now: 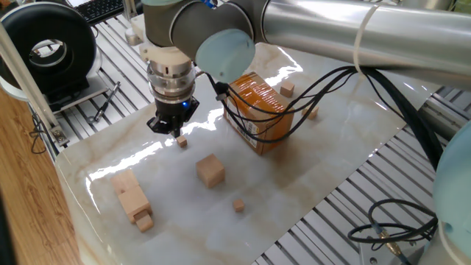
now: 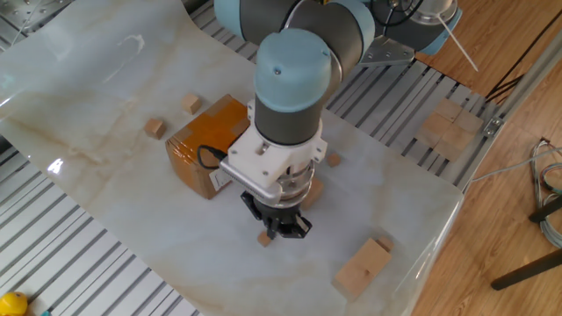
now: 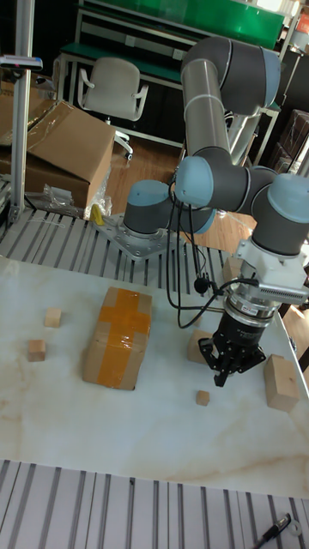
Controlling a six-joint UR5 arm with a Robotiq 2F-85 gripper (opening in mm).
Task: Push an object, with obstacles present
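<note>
The object, a tiny light-wood cube (image 1: 182, 142) (image 2: 264, 238) (image 3: 202, 397), lies on the white marble sheet. My gripper (image 1: 170, 131) (image 2: 279, 230) (image 3: 225, 378) points straight down with its fingers shut, nothing between them. Its tip hangs a little above the cube's height; they do not touch. The obstacles are around it: a brown taped cardboard box (image 1: 257, 114) (image 2: 204, 149) (image 3: 116, 337), a mid-sized wood cube (image 1: 210, 171) (image 3: 196, 343) partly hidden behind the gripper in two views, and long stacked wood blocks (image 1: 132, 199) (image 2: 362, 266) (image 3: 280, 382).
Small wood cubes lie near the front edge (image 1: 238, 205) and beyond the box (image 1: 287, 90) (image 1: 310, 112) (image 2: 155, 128) (image 3: 36, 349). A black reel (image 1: 48, 48) stands off the sheet on the slatted frame. More wood blocks (image 2: 448, 127) sit on the frame's edge.
</note>
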